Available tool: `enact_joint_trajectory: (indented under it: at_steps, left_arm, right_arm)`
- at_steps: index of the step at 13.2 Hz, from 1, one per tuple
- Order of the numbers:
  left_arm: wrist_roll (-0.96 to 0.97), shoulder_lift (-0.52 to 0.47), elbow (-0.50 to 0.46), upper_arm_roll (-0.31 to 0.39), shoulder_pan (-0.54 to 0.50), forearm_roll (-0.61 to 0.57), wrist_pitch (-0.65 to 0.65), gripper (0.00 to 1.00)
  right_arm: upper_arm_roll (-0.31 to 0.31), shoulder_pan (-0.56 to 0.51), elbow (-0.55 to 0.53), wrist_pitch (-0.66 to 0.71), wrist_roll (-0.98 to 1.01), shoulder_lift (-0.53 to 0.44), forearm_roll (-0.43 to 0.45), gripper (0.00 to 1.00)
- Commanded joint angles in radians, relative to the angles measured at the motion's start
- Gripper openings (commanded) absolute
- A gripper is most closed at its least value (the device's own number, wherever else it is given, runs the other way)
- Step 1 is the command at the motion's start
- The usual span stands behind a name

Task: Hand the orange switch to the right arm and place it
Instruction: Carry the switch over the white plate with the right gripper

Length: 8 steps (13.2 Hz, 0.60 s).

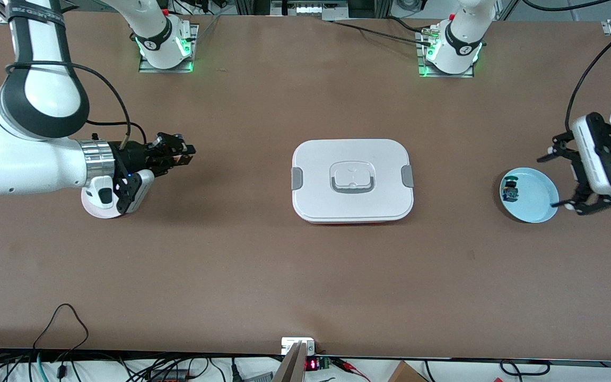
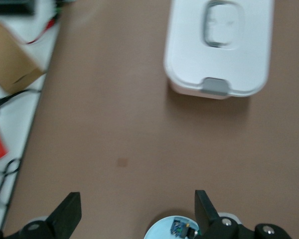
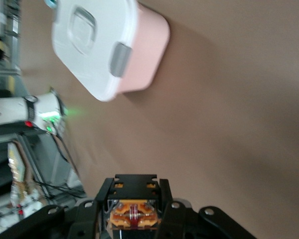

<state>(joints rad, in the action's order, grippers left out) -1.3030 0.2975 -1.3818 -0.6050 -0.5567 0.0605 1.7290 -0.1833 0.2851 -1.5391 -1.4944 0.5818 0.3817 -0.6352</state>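
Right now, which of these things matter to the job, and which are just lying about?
In the job:
- orange switch, gripped in the right end effector
- left end effector, open by the blue plate
- pale plate under the right arm, likely the drop spot

Lying about:
- white lidded box, mid-table
- the blue plate
- blue switch on it

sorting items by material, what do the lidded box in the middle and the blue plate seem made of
Lidded box: likely plastic, with a smooth matte white lid, grey clips and a pink base in the right wrist view. Blue plate: smooth pale blue with a thin raised rim, plastic or glazed ceramic; the look leaves it open.
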Motion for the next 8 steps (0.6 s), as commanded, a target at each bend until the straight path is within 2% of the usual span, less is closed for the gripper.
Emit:
enact_joint_trajectory:
  at_steps: [1, 3, 4, 6, 8]
  left_arm:
    - [0.096, -0.110, -0.123, 0.167, 0.122, -0.011, 0.220, 1.00]
    - [0.096, -0.167, -0.212, 0.243, 0.205, -0.013, 0.358, 1.00]
    - [0.097, -0.179, -0.273, 0.249, 0.219, -0.014, 0.400, 1.00]
    - [0.109, -0.210, -0.421, 0.279, 0.222, -0.021, 0.611, 1.00]
    - [0.268, -0.241, -0.436, 0.315, 0.261, -0.021, 0.623, 1.00]
  right_arm:
    - [0.011, -0.026, -0.035, 0.003, 0.119, -0.021, 0.168, 0.06]
    - [0.011, -0.047, -0.061, -0.019, 0.205, -0.020, 0.303, 0.06]
    - [0.011, -0.053, -0.084, -0.062, 0.255, -0.021, 0.369, 0.06]
    - [0.011, -0.073, -0.128, -0.166, 0.401, -0.021, 0.487, 0.06]
    - [0.011, -0.083, -0.183, -0.277, 0.525, -0.023, 0.573, 0.06]
